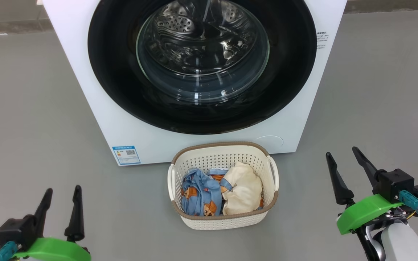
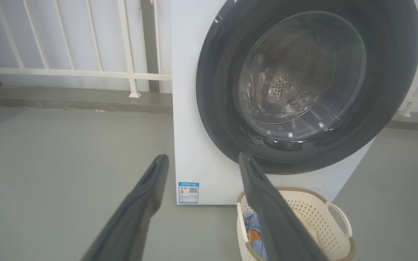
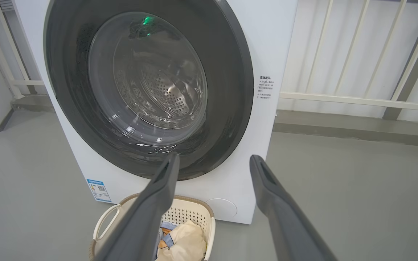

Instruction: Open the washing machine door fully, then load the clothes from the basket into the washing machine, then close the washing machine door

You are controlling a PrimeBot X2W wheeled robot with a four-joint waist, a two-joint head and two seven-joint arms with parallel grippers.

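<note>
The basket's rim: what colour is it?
Brown, woven-look; the basket's rim shows best in the head view.

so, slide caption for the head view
Left end effector and right end effector, open, flank the basket of clothes before the closed washing machine door.

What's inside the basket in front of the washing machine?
The basket holds a light blue garment printed with orange-brown figures on the left and a cream-white garment on the right, touching. They cover the basket's floor, so anything beneath them cannot be seen.
</note>
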